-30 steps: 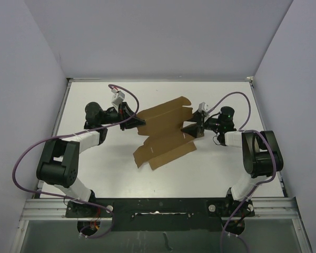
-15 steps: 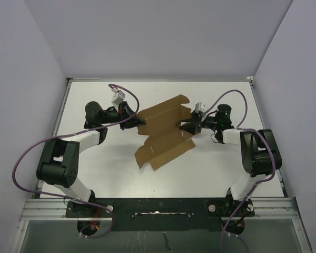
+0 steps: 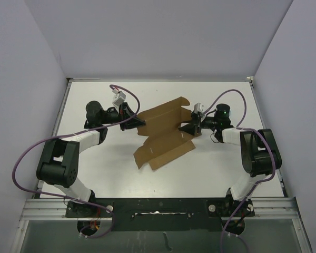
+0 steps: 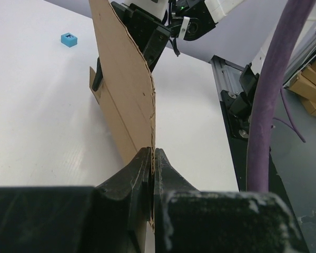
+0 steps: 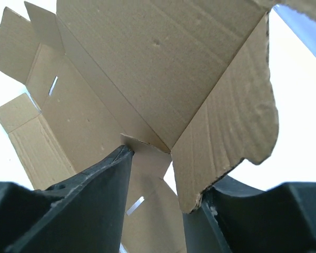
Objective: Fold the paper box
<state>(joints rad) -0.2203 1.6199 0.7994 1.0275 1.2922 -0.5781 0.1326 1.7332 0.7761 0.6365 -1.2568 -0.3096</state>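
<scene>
The paper box (image 3: 163, 133) is a brown die-cut cardboard sheet, partly unfolded, in the middle of the white table. My left gripper (image 3: 139, 122) is shut on its left edge. In the left wrist view the sheet (image 4: 124, 79) stands on edge, pinched between the fingertips of that gripper (image 4: 152, 153). My right gripper (image 3: 187, 127) is at the sheet's right edge. In the right wrist view its jaws (image 5: 167, 171) stand apart, with a raised side flap (image 5: 226, 121) and a small tab between them. The panels with slits (image 5: 95, 84) spread out beyond.
A tiny blue cube (image 4: 69, 39) lies on the table beyond the sheet in the left wrist view. The white table (image 3: 95, 163) is walled at the back and on both sides. A metal rail (image 3: 158, 205) runs along the near edge by the arm bases.
My right gripper has shifted slightly left and farther back against the sheet's right edge, and the sheet's right side has moved a little. My left gripper has kept its hold.
</scene>
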